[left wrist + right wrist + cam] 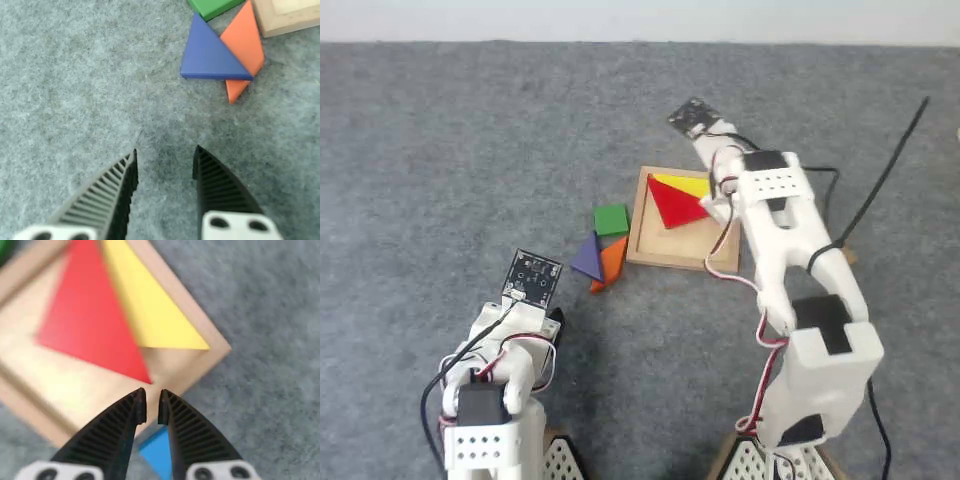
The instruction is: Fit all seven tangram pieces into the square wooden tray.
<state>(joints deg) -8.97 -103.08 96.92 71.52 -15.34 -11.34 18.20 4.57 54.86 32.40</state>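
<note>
Left gripper point(165, 156) hovers spread over the tabletop point(75, 90) near a blue triangle point(210, 55); right gripper point(152, 407), nearly pressed together, hangs over the tray point(194, 315) rim.

This looks like a robotics test bench rather than a home or a shop, though the room beyond cannot be told; a grey felt-like cover point(440, 150) lies under everything, with a bare pale wall point(620, 18) along its far edge; the left arm point(495, 430) and right arm point(810, 330) are white printed-plastic builds with loose red and white wires point(761, 318), black cables point(880, 190), bare camera boards point(532, 277) and wooden bases point(722, 462); a wooden tray point(670, 262) lies on the cover beside the right arm.
</note>
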